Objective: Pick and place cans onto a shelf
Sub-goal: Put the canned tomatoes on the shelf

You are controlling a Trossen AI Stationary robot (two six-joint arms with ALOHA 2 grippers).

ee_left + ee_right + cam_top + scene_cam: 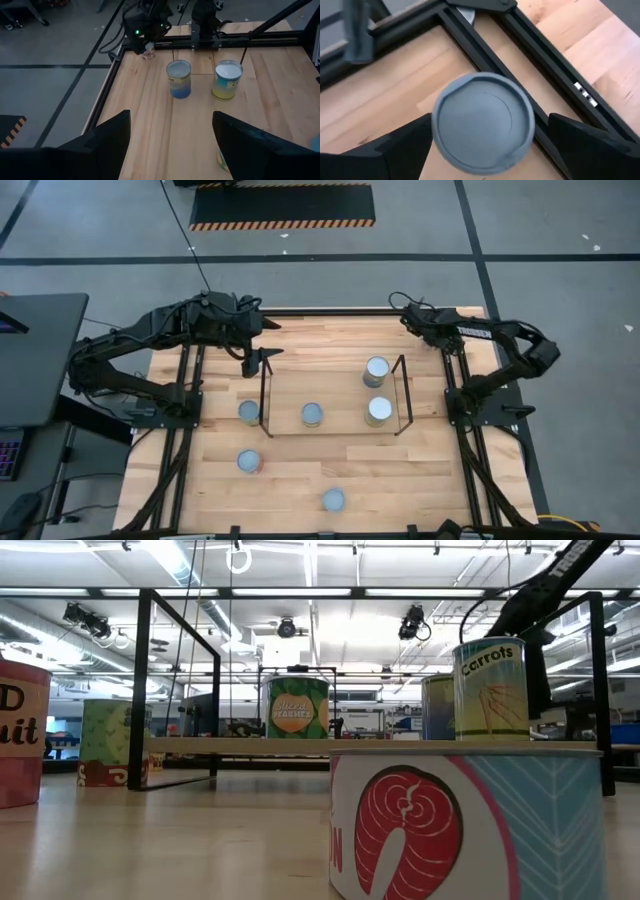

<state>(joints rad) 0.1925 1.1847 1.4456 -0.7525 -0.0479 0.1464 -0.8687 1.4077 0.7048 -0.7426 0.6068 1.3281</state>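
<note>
Cans: six show from above. Three stand on the table off the shelf: one just outside the shelf's left wire end, one nearer the table's front-left, one by the front edge. Three stand on the shelf board: one at its middle, two and by its right wire end.

Left gripper hangs over the shelf's back-left corner, fingers spread wide, nothing between them.

Right gripper sits at the table's back-right corner, fingers spread, a grey disc below it.

Judgement: the cans are rigid, moderately heavy, smooth-sided, liable to slip or tip; grip mid-wall across the label.
</note>
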